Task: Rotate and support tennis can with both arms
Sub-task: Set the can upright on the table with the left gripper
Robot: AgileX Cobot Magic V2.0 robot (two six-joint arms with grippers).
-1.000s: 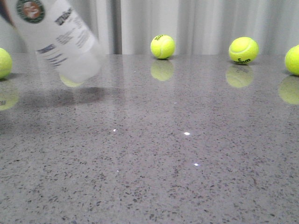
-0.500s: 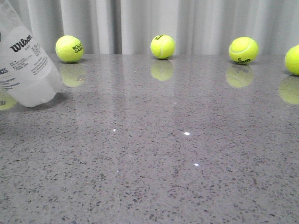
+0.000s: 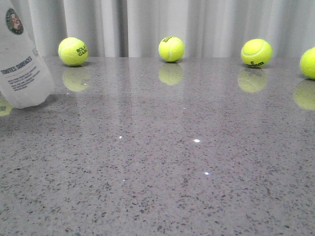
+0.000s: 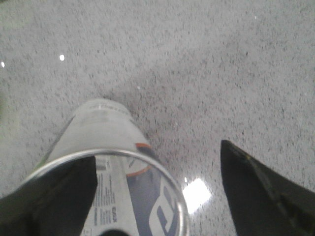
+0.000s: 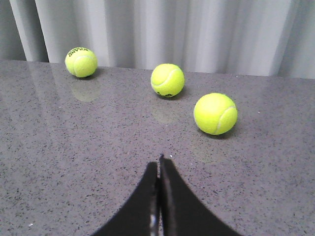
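Front view: the tennis can (image 3: 22, 64) sits at the table's (image 3: 197, 162) far left edge, tilted, top leaning left. Left wrist: the left gripper (image 4: 147, 196) is spread wide, one finger inside the metal rim (no clamp visible). Right wrist: the right gripper (image 5: 158, 169) is pinched closed on nothing, facing tennis balls (image 5: 215, 113), well away from it.

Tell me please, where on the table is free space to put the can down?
The wide grey tabletop in front of the row of tennis balls is bare, from the tennis can at far left across to the right edge. The back edge by the curtain is crowded with balls.
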